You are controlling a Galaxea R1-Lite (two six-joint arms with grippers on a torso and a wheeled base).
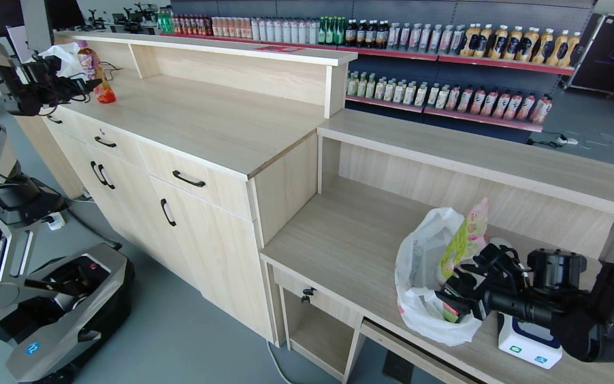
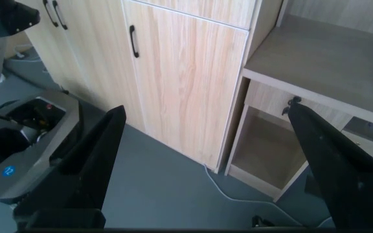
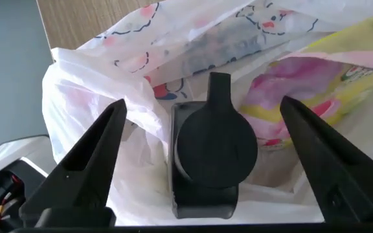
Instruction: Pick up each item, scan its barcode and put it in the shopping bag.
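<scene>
A white plastic shopping bag (image 1: 419,266) stands on the low counter (image 1: 349,234) at the right. A pink and green snack packet (image 1: 467,234) sticks up out of it. My right gripper (image 1: 459,290) hangs at the bag's near side, over its mouth. In the right wrist view this gripper (image 3: 203,107) is open, with the bag (image 3: 89,84) and the packet (image 3: 316,84) beneath it. A black round-topped object (image 3: 215,155) lies between the spread fingers without touching them. My left gripper (image 1: 86,85) is out of the head view; it (image 2: 206,111) is open and holds nothing.
A white scanner box (image 1: 528,341) sits on the low counter right of the bag. A bottle (image 1: 96,72) and a white bag (image 1: 67,56) stand on the tall counter (image 1: 205,122) at the far left. Shelves of drinks (image 1: 445,42) line the back.
</scene>
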